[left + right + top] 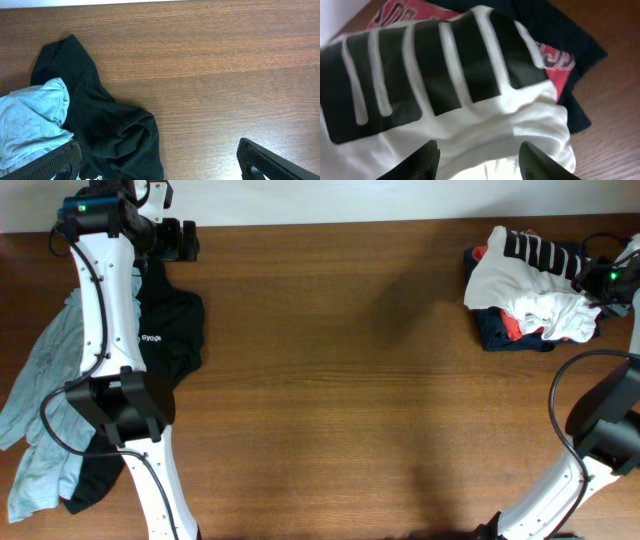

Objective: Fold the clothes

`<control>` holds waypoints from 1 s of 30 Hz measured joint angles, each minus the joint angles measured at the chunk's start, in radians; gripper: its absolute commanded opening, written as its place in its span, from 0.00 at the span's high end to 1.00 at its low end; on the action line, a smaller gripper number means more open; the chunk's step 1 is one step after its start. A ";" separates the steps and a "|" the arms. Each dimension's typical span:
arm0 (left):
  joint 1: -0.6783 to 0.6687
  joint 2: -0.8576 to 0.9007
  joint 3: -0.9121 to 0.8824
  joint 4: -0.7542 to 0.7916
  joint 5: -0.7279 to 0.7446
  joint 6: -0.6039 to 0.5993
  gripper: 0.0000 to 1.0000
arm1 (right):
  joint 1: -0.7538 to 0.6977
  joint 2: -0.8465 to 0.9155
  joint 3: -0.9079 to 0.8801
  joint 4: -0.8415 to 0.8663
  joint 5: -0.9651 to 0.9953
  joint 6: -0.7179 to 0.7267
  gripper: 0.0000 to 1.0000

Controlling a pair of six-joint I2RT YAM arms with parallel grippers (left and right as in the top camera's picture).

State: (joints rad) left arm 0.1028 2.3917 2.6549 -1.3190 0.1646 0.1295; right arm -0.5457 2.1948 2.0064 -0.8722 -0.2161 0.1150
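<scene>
Brown wooden table: left gripper gapes open over it; right gripper is part open above the white T-shirt.

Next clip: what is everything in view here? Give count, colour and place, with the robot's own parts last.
white T-shirt: one, white with black block print, far right of the table, on top of a pile
dark garment: at least one, navy-black with red print, under the white T-shirt
black shirt: one, black with a small white logo, left side, partly under the left arm
grey-blue shirt: one, pale grey-blue, left edge, overlapping the black shirt
table: one, brown wood
left arm: one, white and black
right arm: one, white and black
left gripper: black fingers, open over the black shirt's edge
right gripper: black fingers, part open above the white T-shirt
</scene>
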 measured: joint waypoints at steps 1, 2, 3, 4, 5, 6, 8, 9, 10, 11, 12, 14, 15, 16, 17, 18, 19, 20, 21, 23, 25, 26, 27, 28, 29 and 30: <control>0.000 0.000 0.000 0.000 0.000 0.000 0.01 | 0.005 0.000 0.000 0.002 0.000 -0.028 0.43; 0.000 0.000 0.000 0.000 0.000 0.000 0.01 | 0.013 0.000 0.000 0.007 -0.001 -0.066 0.41; 0.000 0.000 0.000 0.000 0.000 0.000 0.01 | 0.021 0.002 0.000 0.015 -0.006 -0.101 0.39; 0.000 0.000 0.000 0.001 0.000 0.000 0.01 | 0.032 0.002 0.000 0.032 -0.019 -0.143 0.36; 0.000 0.000 0.000 0.003 0.000 0.000 0.01 | 0.043 0.003 0.000 0.046 -0.031 -0.177 0.34; 0.000 0.000 0.000 0.008 0.000 0.000 0.01 | 0.056 0.003 0.000 0.063 -0.043 -0.211 0.31; 0.000 0.000 0.000 0.016 0.000 0.000 0.01 | 0.090 0.003 0.004 0.110 -0.063 -0.273 0.29; 0.000 0.000 0.000 0.021 0.000 0.000 0.01 | 0.106 0.004 0.006 0.137 -0.068 -0.304 0.29; 0.000 0.000 0.000 0.023 0.000 0.000 0.01 | 0.125 0.004 0.007 0.164 -0.070 -0.335 0.29; 0.000 0.000 0.000 0.023 0.000 0.000 0.01 | 0.142 0.004 0.009 0.184 -0.070 -0.360 0.29; 0.000 0.000 0.000 0.023 0.000 0.000 0.01 | 0.159 0.004 0.010 0.204 -0.065 -0.383 0.29; 0.000 0.000 0.000 0.023 0.000 0.000 0.01 | 0.190 0.009 0.011 0.240 -0.039 -0.417 0.29; 0.000 0.000 0.000 0.023 0.000 0.000 0.01 | 0.204 0.014 0.012 0.255 -0.027 -0.433 0.29; 0.000 0.000 0.000 0.023 0.000 0.000 0.01 | 0.214 0.023 0.012 0.265 -0.017 -0.441 0.29; 0.000 0.000 0.000 0.023 0.000 0.000 0.01 | 0.220 0.037 0.013 0.272 -0.010 -0.449 0.29; 0.000 0.000 0.000 0.023 0.000 0.000 0.01 | 0.222 0.053 0.013 0.275 -0.006 -0.455 0.29; 0.000 0.000 0.000 0.023 0.000 0.000 0.01 | 0.221 0.079 0.014 0.276 0.001 -0.461 0.29; 0.000 0.000 0.000 0.023 0.000 0.000 0.01 | 0.219 0.100 0.014 0.276 0.005 -0.464 0.29; 0.000 0.000 0.000 0.023 0.000 0.000 0.01 | 0.214 0.129 0.014 0.277 0.008 -0.465 0.29; 0.000 0.000 0.000 0.023 0.000 0.000 0.01 | 0.204 0.193 0.016 0.283 0.006 -0.466 0.28; 0.000 0.000 0.000 0.024 0.000 0.000 0.01 | 0.196 0.239 0.026 0.294 -0.012 -0.465 0.27; 0.000 0.000 0.000 0.026 0.000 0.000 0.01 | 0.192 0.252 0.037 0.295 -0.026 -0.463 0.25; 0.000 0.000 0.000 0.027 0.000 0.000 0.01 | 0.190 0.257 0.047 0.291 -0.033 -0.464 0.23; 0.000 0.000 0.000 0.029 0.000 0.000 0.01 | 0.188 0.260 0.051 0.288 -0.038 -0.465 0.22; 0.000 0.000 0.000 0.031 0.000 0.000 0.01 | 0.187 0.266 0.056 0.287 -0.045 -0.465 0.20; 0.000 0.000 0.000 0.031 0.000 0.000 0.01 | 0.185 0.269 0.060 0.287 -0.050 -0.465 0.18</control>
State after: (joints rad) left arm 0.1028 2.3917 2.6549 -1.2884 0.1650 0.1295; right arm -0.3607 2.4634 2.0659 -0.5854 -0.2665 -0.3500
